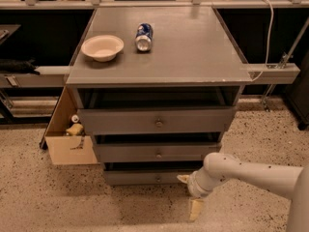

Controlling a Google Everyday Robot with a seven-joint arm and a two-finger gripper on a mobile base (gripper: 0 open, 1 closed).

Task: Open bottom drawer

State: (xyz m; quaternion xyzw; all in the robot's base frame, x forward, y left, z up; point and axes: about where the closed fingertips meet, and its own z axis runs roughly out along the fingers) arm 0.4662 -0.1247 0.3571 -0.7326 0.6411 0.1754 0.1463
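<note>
The bottom drawer (145,178) is the slimmest grey front at the foot of the cabinet, with a small round knob (158,179). Its front stands slightly proud of the frame. My gripper (187,197) hangs low at the drawer's right end, just above the floor, at the end of my white arm (251,173), which comes in from the right. It is open. One cream finger (183,179) points left against the drawer front's right part. The other finger (195,210) points down toward the floor. The gripper holds nothing.
Above are the mid-sized drawer (157,152) and the widest top drawer (157,121). A bowl (102,47) and a lying can (144,36) sit on the cabinet top (193,47). An open cardboard box (67,134) stands to the left of the cabinet. The floor is speckled.
</note>
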